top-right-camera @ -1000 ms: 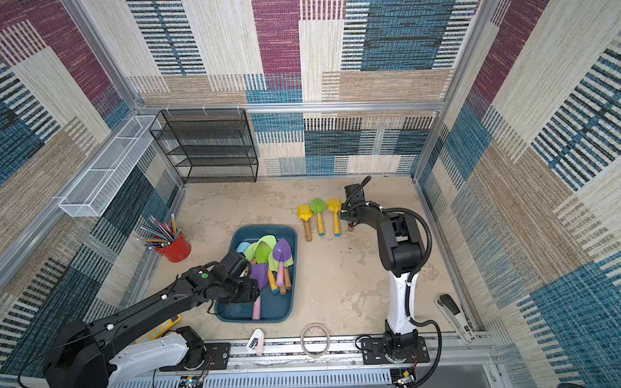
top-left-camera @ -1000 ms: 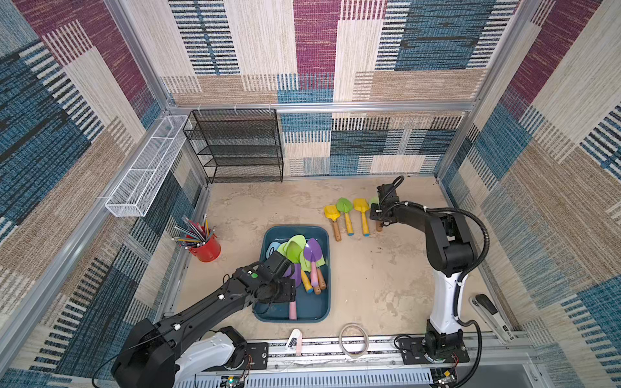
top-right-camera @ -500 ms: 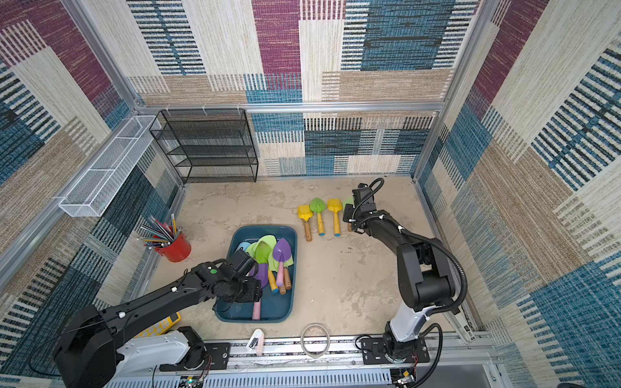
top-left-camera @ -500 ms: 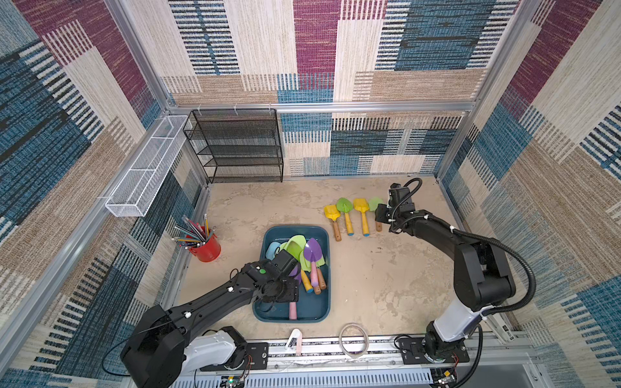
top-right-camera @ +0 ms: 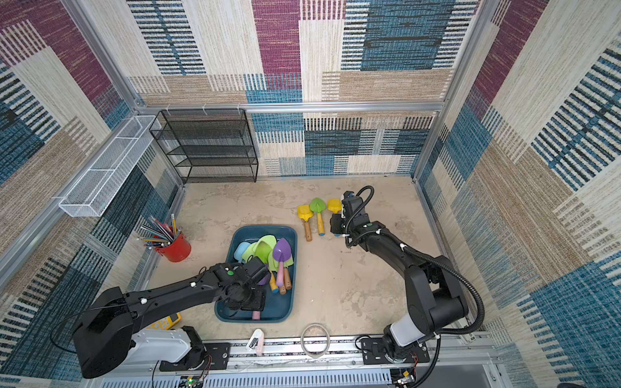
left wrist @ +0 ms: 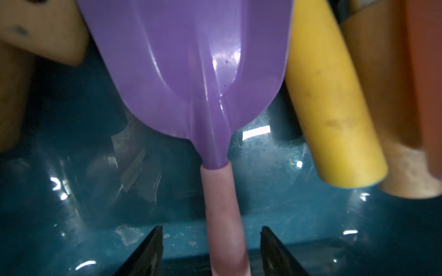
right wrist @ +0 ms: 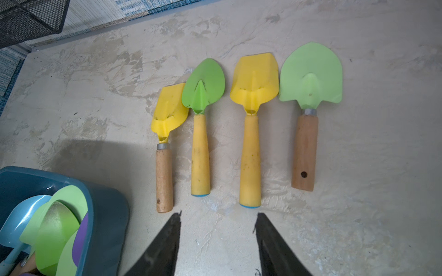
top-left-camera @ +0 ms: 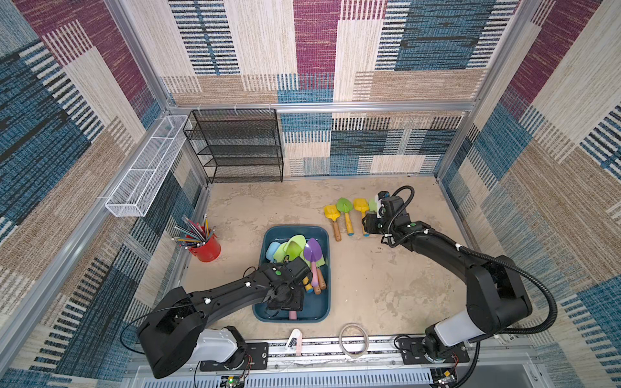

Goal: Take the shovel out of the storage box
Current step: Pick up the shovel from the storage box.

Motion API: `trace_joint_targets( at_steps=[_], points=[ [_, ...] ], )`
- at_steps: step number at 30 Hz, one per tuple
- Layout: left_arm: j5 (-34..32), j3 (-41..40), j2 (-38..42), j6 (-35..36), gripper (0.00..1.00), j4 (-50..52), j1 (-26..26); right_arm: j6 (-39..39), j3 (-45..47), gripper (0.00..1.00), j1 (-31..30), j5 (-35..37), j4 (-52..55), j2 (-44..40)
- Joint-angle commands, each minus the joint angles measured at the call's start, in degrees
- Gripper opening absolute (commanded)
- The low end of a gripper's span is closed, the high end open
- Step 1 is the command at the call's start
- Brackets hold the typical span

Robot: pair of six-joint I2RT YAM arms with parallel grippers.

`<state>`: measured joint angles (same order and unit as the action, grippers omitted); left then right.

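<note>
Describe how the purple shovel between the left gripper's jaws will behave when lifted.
Probably stiff and light: the purple shovel looks like glossy moulded plastic. Its smooth round pink handle may twist or slip in the left gripper.

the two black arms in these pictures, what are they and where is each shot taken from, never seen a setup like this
They are a robot's left arm and right arm, mounted at the near edge of a table, each ending in a two-fingered pincer. The two wide pictures come from two cameras overhead; the two close-ups come from cameras on the wrists. On the table sit a blue storage box full of toy shovels, four more shovels in a row, a red cup of pencils and a black mesh rack. The left pincer is down in the box, open, straddling the pink handle of a purple shovel, not gripping it yet. The right pincer is open and empty near the row.
</note>
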<state>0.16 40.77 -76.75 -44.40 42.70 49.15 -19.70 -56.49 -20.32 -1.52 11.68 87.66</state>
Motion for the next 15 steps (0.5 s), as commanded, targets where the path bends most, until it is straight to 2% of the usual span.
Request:
trace_joint_targets(
  at_steps=[1, 6, 9, 11, 15],
  points=[
    [-1.1, 0.7, -1.6, -2.5, 0.63, 1.5, 1.0, -0.8, 0.5, 0.53, -0.3, -1.1, -2.7, -0.9],
    [-1.6, 2.0, -4.4, -3.1, 0.55, 1.3, 2.4, -0.9, 1.3, 0.53, -0.6, -1.5, -3.7, -1.4],
    [-1.7, 2.3, -5.2, -3.5, 0.47, 1.3, 2.5, -1.1, 2.4, 0.53, -0.7, -1.7, -4.6, -1.8],
    [-1.7, 2.1, -5.4, -3.8, 0.37, 0.9, 2.5, -1.2, 2.7, 0.53, -0.7, -1.7, -4.7, -2.0],
    [-2.5, 1.7, -4.8, -4.6, 0.26, 0.9, 2.5, -1.1, 3.1, 0.53, -0.8, -1.9, -5.0, -1.9]
  ],
)
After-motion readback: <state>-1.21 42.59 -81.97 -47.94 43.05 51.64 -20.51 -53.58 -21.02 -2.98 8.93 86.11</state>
